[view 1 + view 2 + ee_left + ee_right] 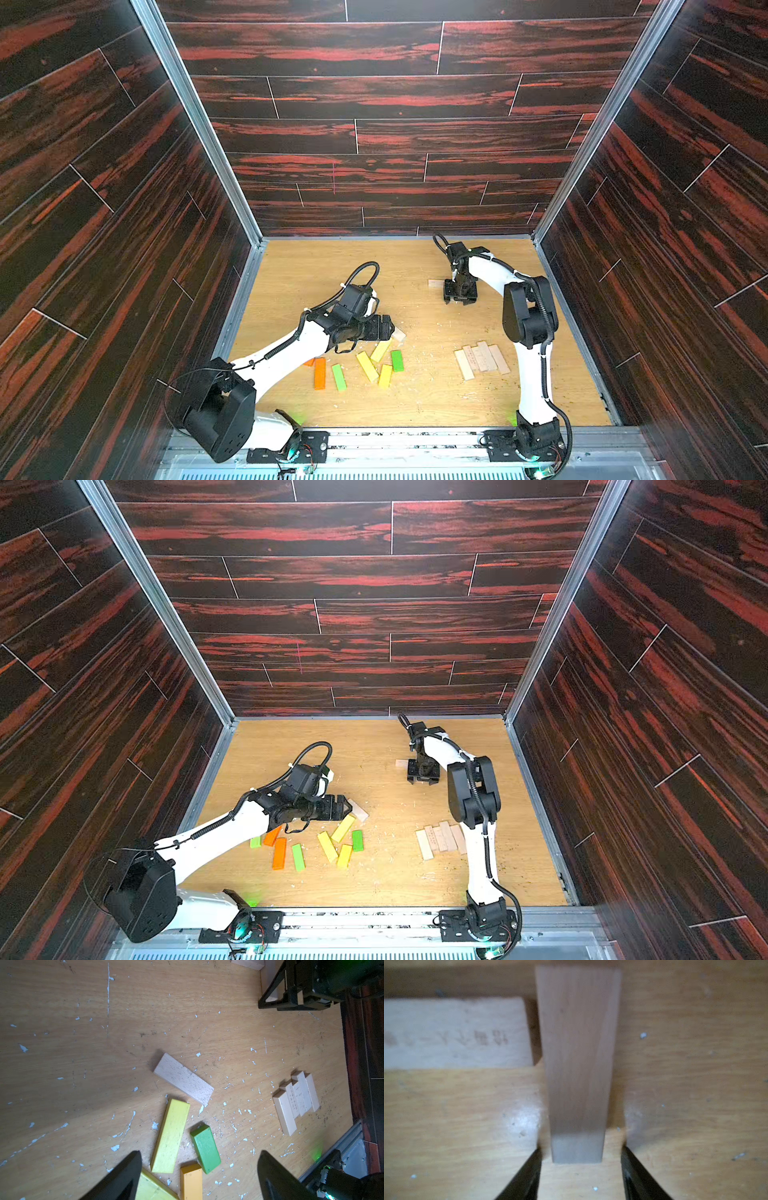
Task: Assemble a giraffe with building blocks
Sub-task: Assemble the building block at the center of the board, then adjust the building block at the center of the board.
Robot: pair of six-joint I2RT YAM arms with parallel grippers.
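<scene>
**STATUS: RIGHT FINGERS CLEAR OF PALE PLANK, LEFT FINGERS SPREAD WIDE**

Right gripper point(581, 1148): the fingers stand apart, with a visible gap on each side of the pale plank point(577, 1053) between them. Nothing is gripped. The blurred wrist view does not show whether this plank stands on end or lies flat. A printed plank point(454, 1032) lies flat just beside it on the wooden table point(436, 407). In both top views this gripper sits right of centre, toward the far edge of the table.

Left gripper point(199, 1152): the fingers are spread wide and hold nothing. It hovers at lower centre over the coloured group:
- a yellow-green plank point(170, 1136)
- a green plank point(205, 1149) just beside it
- an amber plank point(191, 1182)

A speckled pale plank point(184, 1078) lies flat near the yellow-green plank's far end.

In a top view, an orange plank point(319, 373) and a second green plank point(339, 377) lie left of that group. A row of pale planks point(482, 359) lies side by side at lower right.
</scene>
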